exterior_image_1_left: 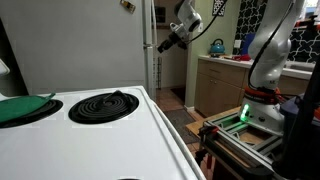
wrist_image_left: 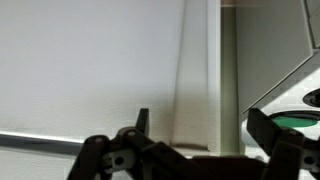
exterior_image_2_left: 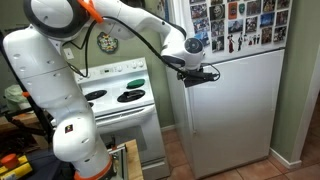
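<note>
Hand state: the hand (exterior_image_2_left: 209,74) is released, its fingers (wrist_image_left: 141,122) spread as wide as they go, with nothing between them and nothing held.
Hand position: it hangs tilted downward at the end of the outstretched arm, just in front of the refrigerator door (exterior_image_2_left: 235,115), near the hinge-free edge that faces the stove (exterior_image_2_left: 120,96). Whether a fingertip touches the door cannot be told.
Hand orientation: the fingers point toward the door face, slanting down. This probably suits a tall upright surface that is met from the front.
Nearest thing: in the wrist view the white refrigerator door (wrist_image_left: 90,70) fills the left and centre. Its vertical edge (wrist_image_left: 190,70) runs between the two fingers, so the wide spread likely leaves room on both sides of that edge.
Upper door: photos and magnets (exterior_image_2_left: 235,25) cover it. They sit above the hand and well apart from it.
Stove: it stands just beside the refrigerator, with a coil burner (exterior_image_1_left: 103,105) and a green item (exterior_image_1_left: 22,108) lying on top. The green item (wrist_image_left: 295,122) also shows at the right of the wrist view.
Tabletop: a kettle (exterior_image_1_left: 217,46) stands on the tabletop (exterior_image_1_left: 215,59) beyond the hand (exterior_image_1_left: 163,44), well apart from it.
</note>
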Tool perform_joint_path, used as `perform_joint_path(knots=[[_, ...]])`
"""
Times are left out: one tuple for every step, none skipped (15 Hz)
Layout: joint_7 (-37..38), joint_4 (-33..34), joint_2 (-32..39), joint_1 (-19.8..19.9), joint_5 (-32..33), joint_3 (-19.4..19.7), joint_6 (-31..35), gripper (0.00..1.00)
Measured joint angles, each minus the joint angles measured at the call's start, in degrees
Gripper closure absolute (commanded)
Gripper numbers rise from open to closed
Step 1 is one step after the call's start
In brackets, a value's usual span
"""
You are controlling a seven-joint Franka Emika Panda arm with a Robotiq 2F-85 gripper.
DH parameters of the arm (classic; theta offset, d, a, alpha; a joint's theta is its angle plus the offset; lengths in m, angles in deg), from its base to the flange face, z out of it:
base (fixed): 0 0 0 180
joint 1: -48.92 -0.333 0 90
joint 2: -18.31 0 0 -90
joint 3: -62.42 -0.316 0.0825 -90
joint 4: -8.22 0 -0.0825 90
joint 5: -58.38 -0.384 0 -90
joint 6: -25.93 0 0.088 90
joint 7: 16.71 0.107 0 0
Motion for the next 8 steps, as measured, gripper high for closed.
perform_joint_path(knots=[[-0.59, 0.28, 0.34, 0.17, -0.46, -0.22, -0.20, 0.08], [-1.06, 0.54, 0.66, 0.31, -0.80, -0.41, -0.44, 0.20], [-1.45, 0.79, 0.98, 0.42, -1.06, -0.56, -0.64, 0.32], [-1.71, 0.99, 1.26, 0.57, -1.21, -0.71, -0.85, 0.42], [-1.90, 1.12, 1.49, 0.74, -1.33, -0.89, -0.99, 0.49], [-2.02, 1.18, 1.67, 0.89, -1.41, -1.05, -1.10, 0.56], [-2.09, 1.21, 1.81, 1.05, -1.44, -1.19, -1.23, 0.65], [-2.14, 1.23, 1.93, 1.16, -1.45, -1.29, -1.37, 0.72]])
